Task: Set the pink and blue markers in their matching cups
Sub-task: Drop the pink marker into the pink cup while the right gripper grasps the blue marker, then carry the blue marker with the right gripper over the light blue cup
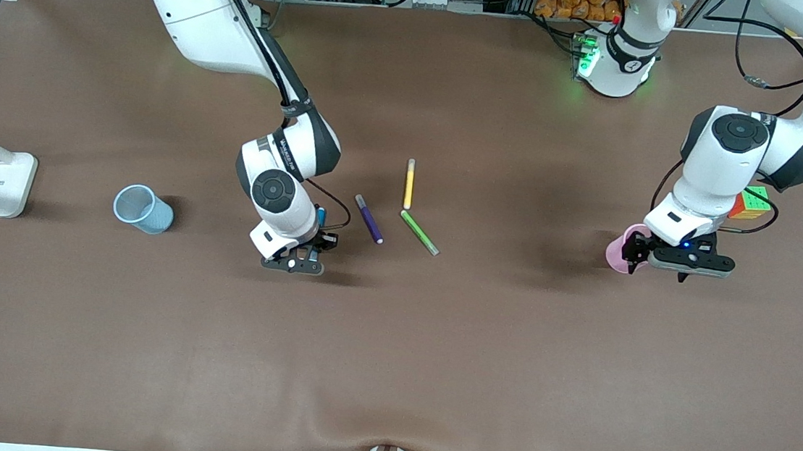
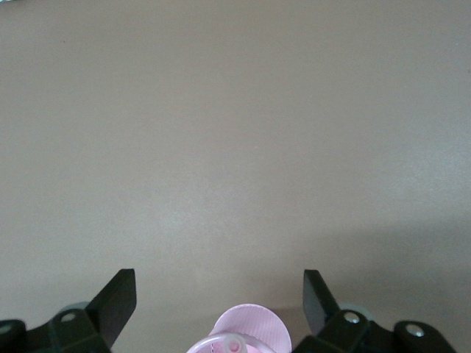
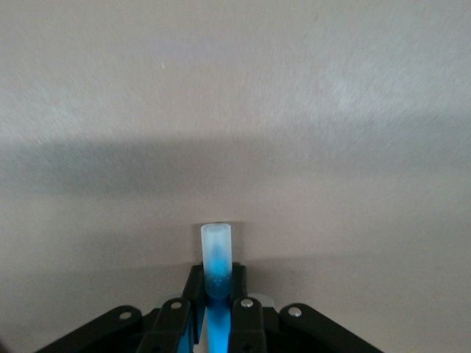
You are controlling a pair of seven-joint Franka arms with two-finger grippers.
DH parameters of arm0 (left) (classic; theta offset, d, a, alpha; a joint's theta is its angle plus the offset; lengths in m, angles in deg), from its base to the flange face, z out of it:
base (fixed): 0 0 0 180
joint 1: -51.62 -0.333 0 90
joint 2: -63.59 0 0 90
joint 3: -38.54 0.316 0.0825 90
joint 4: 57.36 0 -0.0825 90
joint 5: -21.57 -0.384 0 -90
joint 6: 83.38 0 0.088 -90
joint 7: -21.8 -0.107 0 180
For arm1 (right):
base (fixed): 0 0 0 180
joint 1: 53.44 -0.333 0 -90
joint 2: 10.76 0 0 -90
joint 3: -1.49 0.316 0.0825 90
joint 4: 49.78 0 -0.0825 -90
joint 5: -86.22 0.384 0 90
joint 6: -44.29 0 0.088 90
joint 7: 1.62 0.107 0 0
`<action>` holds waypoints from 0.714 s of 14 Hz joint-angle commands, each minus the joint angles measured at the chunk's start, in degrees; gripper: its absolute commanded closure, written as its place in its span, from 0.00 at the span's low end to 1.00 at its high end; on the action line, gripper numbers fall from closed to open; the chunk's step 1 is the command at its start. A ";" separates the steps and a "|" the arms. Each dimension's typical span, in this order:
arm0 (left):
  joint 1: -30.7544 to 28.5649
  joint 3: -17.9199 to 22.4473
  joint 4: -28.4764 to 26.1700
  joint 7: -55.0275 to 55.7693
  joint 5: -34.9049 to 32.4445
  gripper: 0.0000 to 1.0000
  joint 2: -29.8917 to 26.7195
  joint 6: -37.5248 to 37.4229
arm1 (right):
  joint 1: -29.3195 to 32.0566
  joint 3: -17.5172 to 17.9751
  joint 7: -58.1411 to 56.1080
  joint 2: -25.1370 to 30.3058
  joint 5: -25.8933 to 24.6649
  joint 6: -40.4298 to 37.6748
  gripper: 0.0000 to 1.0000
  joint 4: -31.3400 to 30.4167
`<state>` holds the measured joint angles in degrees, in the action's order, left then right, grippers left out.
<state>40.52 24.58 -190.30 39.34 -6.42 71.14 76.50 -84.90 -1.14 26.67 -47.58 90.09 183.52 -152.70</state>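
My right gripper [image 1: 314, 247] is shut on the blue marker [image 1: 321, 215] and holds it a little above the table, between the pale blue cup [image 1: 143, 209] and the purple pen. In the right wrist view the marker's greyish cap [image 3: 217, 250] sticks out past the closed fingers [image 3: 193, 294]. My left gripper [image 1: 660, 265] is open over the pale pink cup [image 1: 618, 252]. In the left wrist view the cup [image 2: 250, 329] sits between the spread fingers [image 2: 118, 294], and the pale round end of a marker [image 2: 235, 344] shows inside its rim. That marker is hidden in the front view.
A purple pen [image 1: 369, 218], a yellow pen [image 1: 409, 183] and a green pen [image 1: 420, 232] lie mid-table. A colour cube [image 1: 752, 202] sits by the left arm. A white lamp base [image 1: 2, 183] stands at the right arm's end of the table.
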 commanded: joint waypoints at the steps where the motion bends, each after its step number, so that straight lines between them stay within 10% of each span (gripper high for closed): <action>1: -0.60 -1.59 3.11 -0.14 -1.19 0.00 -1.22 -7.36 | 2.01 -0.09 -5.23 5.77 -1.06 -2.63 1.00 -0.96; 10: -0.42 -8.45 17.95 -0.32 8.38 0.00 -1.13 -32.58 | 17.38 0.17 -44.75 20.36 6.74 -20.65 1.00 -0.78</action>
<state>40.53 17.84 -177.30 39.44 -0.68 70.40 51.43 -71.53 -2.02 -8.39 -31.04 93.45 165.23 -151.56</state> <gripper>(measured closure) 0.000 0.824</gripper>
